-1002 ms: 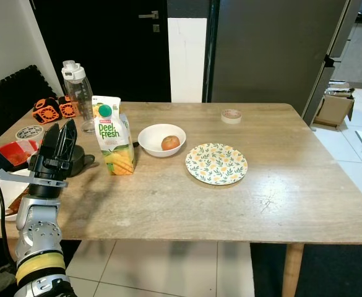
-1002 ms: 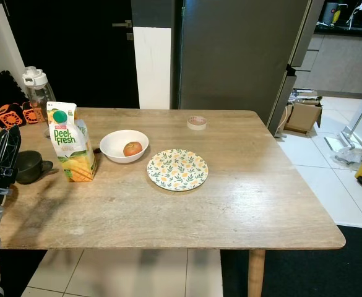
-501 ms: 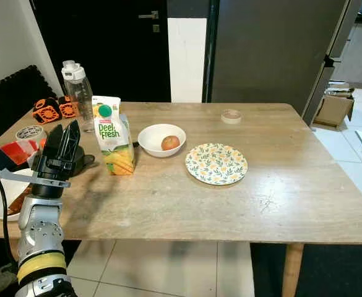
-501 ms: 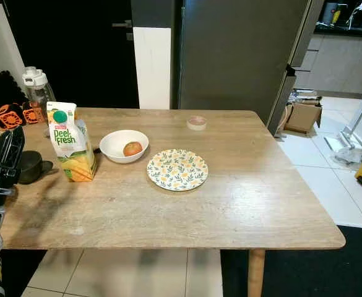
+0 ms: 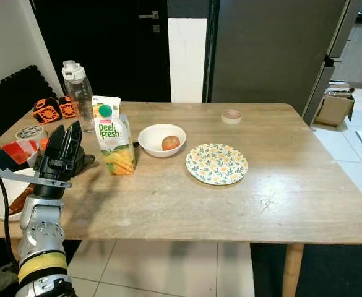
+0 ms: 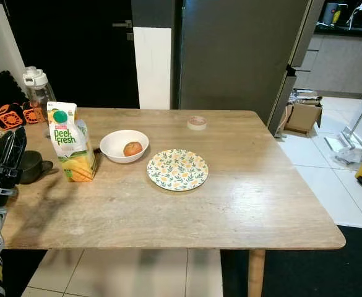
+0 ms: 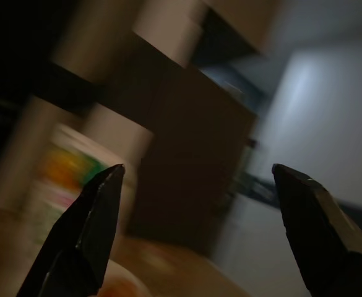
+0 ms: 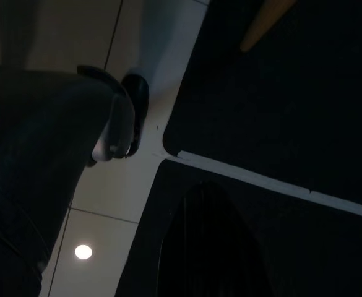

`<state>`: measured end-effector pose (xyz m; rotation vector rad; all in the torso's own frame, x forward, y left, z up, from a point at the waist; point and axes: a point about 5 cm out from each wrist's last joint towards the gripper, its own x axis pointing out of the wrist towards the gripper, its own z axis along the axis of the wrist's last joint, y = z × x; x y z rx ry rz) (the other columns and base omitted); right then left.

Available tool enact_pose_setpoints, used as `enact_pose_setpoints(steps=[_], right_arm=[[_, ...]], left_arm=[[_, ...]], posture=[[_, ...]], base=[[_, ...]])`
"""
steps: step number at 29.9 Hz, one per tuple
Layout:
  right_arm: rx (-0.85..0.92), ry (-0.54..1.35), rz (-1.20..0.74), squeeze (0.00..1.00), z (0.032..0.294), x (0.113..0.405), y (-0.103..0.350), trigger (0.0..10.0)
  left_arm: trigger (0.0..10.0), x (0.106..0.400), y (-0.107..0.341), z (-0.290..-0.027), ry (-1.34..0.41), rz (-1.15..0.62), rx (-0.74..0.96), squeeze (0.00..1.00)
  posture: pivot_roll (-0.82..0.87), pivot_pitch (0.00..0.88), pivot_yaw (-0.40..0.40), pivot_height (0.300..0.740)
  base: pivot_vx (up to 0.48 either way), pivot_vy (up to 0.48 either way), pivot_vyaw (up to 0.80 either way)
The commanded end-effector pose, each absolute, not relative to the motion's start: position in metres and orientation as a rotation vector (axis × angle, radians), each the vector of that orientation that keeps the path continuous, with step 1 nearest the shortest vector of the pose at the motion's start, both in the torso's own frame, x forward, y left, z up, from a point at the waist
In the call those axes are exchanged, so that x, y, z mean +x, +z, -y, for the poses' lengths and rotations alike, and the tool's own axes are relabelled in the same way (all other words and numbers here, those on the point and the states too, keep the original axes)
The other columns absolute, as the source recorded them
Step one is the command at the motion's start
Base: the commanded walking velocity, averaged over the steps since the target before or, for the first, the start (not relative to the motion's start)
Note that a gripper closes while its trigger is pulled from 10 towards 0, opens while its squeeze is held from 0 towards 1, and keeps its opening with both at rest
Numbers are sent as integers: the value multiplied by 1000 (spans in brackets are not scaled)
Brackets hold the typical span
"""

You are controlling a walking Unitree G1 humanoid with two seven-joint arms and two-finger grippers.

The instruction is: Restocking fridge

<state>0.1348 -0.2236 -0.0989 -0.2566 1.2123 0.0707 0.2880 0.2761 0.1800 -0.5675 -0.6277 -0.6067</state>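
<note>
left gripper (image 5: 66, 139), fingers spread, hovers beside the upright juice carton (image 5: 114, 135), which stands just to its right; right gripper's state cannot be told.

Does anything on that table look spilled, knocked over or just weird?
Nothing stands out. The juice carton and water bottle stand upright, the apple sits in its white bowl, and the floral plate lies flat. The left gripper hovers open beside the carton.
</note>
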Motion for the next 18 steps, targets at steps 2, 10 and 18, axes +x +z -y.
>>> enact_pose_setpoints(steps=[2, 10, 18], right_arm=[[-257, 69, -1210, 0, 225, 135, -99, 10000], [-258, 77, -1212, 0, 223, 134, -99, 10000], [-261, 79, -1218, 0, 224, 132, -100, 10000]], left_arm=[[10000, 277, 179, -265, -762, 617, -580, 0], [10000, 250, 158, -240, -1003, 505, -618, 0], [10000, 218, 102, -209, -1178, 116, -667, 0]], posture=[[-75, 0, 14, 740], [-73, 0, 14, 740], [-66, 0, 11, 740]], base=[[0, 0, 0], [0, 0, 0], [0, 0, 0]])
